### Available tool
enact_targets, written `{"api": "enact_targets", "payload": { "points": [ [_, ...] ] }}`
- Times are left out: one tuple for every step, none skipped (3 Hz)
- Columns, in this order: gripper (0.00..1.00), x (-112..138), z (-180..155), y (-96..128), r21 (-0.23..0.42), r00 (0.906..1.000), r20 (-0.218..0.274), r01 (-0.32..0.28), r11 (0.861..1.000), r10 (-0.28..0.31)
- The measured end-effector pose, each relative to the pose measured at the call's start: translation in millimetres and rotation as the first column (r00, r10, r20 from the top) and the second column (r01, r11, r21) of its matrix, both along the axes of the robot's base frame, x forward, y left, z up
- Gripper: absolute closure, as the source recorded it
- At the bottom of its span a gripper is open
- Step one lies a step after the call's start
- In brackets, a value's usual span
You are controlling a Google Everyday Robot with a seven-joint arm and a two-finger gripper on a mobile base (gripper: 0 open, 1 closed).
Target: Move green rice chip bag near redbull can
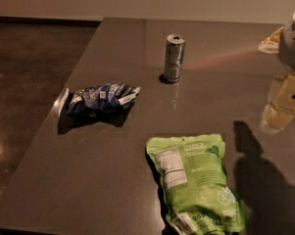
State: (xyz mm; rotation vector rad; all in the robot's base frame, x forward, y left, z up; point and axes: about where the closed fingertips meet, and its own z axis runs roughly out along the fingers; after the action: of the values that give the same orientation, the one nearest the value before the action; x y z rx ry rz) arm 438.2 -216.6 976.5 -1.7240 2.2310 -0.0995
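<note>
Green rice chip bag (196,180) label-up | redbull can (174,58) upright, apart | gripper (283,104) right edge, grip unclear

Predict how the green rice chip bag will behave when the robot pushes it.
The green rice chip bag lies flat, creased and glossy: probably light, floppy, perhaps slippery. It seems unlikely to roll. The hand hangs at the right edge.

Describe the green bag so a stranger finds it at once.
On the dark table, look at the near edge, left of the gripper at the right border. The green bag lies flat there: lime, far bigger than the blue bag and can.
</note>
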Motion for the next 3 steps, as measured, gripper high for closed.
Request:
{"api": "enact_targets", "payload": {
  "points": [
    [0.00,0,0,0,0.000,1.0000,0.000,0.000,1.000,0.000],
    [0.00,-21,-8,8,0.049,1.0000,-0.005,0.000,0.999,0.000],
    [0.00,-57,-23,26,0.114,0.9996,-0.024,-0.014,0.993,0.017]
  ]
}}
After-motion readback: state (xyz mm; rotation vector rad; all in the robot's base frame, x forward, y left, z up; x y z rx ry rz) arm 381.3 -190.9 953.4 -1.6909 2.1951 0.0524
